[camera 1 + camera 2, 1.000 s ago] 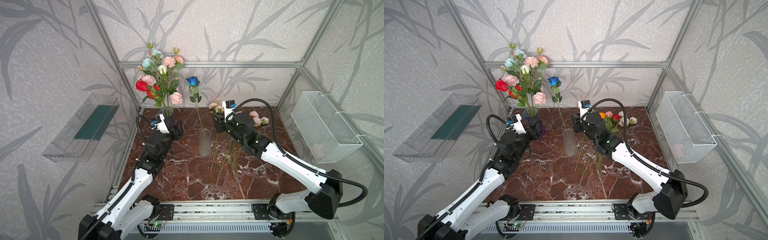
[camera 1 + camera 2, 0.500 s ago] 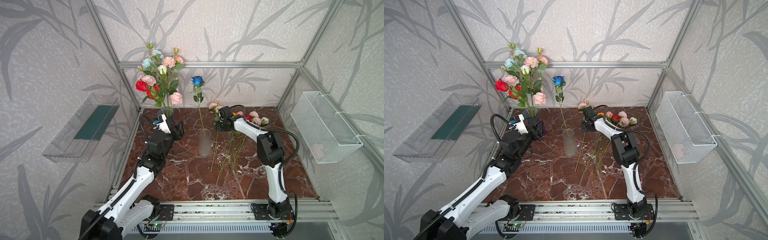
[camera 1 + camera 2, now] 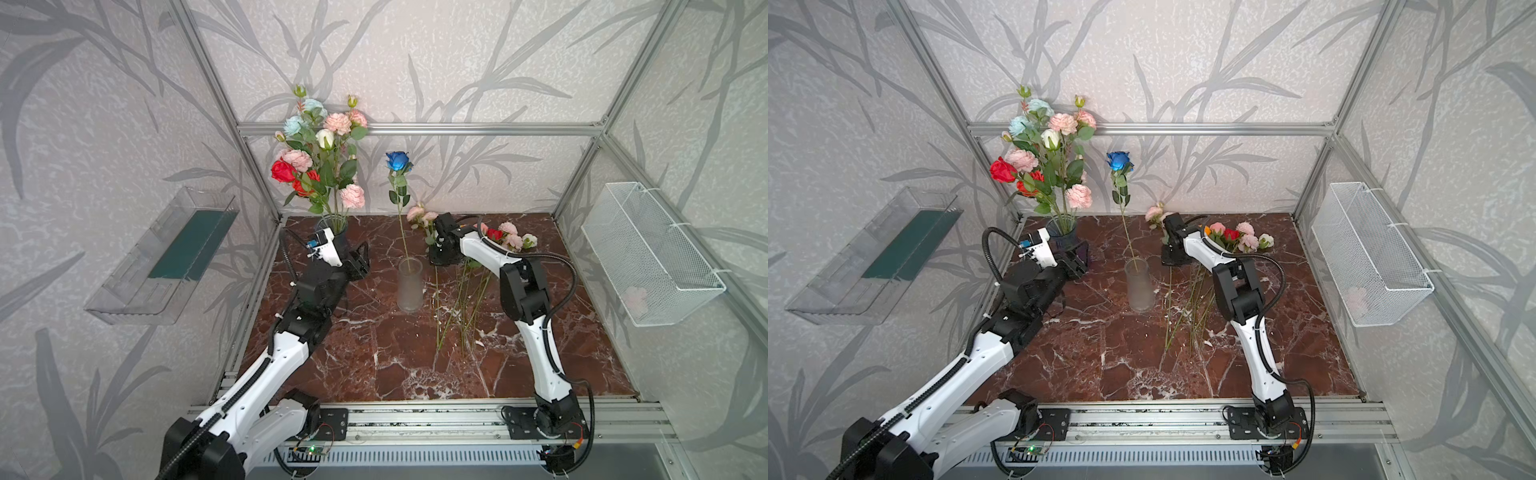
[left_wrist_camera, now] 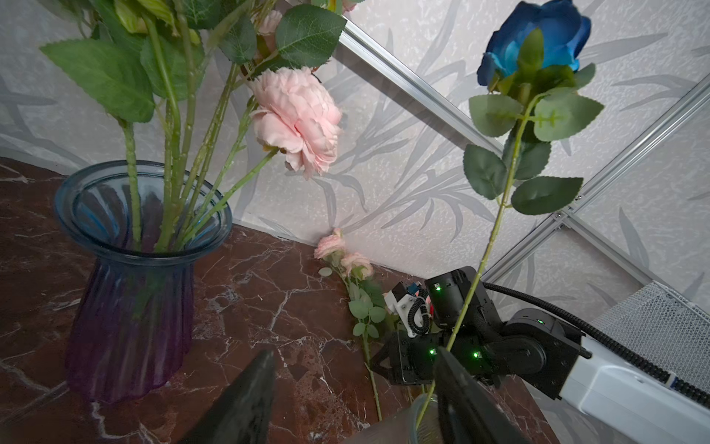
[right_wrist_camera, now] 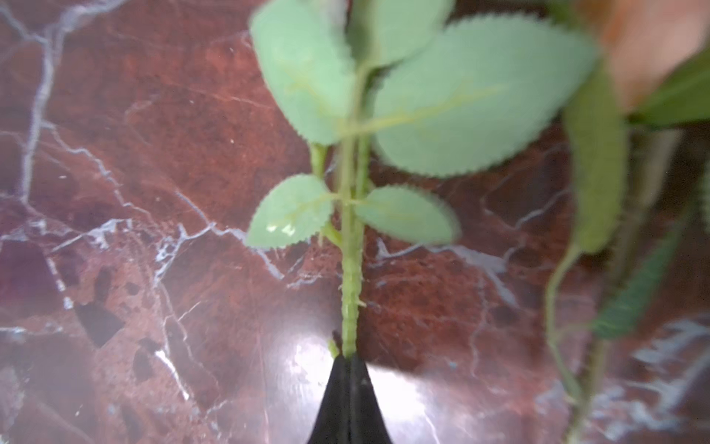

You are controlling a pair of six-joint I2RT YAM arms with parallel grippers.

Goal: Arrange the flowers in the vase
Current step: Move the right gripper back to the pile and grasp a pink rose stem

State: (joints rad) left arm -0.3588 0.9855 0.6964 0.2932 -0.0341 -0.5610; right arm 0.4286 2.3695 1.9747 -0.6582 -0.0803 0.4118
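Beside the vase (image 3: 409,286), the right tool (image 5: 349,358) has just clamped onto the stem (image 5: 350,276) of a pink flower (image 3: 419,214) lying on the bench (image 3: 374,353), so it looks ready to lift; the left tool (image 4: 353,359) waits, jaws apart.

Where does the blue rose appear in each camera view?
Top view: blue rose near centre, in the upper third.
Top view: slightly left of centre, same height.
Left wrist: seen from below, against the wall.
Right wrist: not in it.
Shared landmark: the frosted vase holding its stem.
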